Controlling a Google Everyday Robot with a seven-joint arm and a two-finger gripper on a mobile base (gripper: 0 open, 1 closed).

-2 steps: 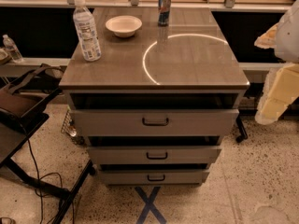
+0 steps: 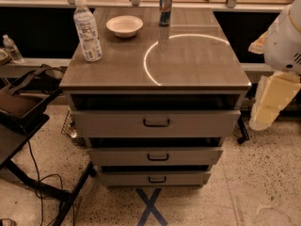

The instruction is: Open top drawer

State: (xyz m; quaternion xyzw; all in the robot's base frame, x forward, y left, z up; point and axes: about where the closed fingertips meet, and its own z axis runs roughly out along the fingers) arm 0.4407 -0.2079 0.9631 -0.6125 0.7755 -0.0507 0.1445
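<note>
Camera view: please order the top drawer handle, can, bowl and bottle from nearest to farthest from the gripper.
The gripper hangs at the right edge, beside the cabinet.
1. top drawer handle, front centre
2. can, back centre
3. bowl, back left
4. bottle, left side

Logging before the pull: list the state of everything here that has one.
top drawer: not pulled out, handle free
middle drawer: pushed in
bottom drawer: pushed in
water bottle: upright, capped
bowl: upright, looks empty
can: upright
gripper: right of cabinet, off the handle
</note>
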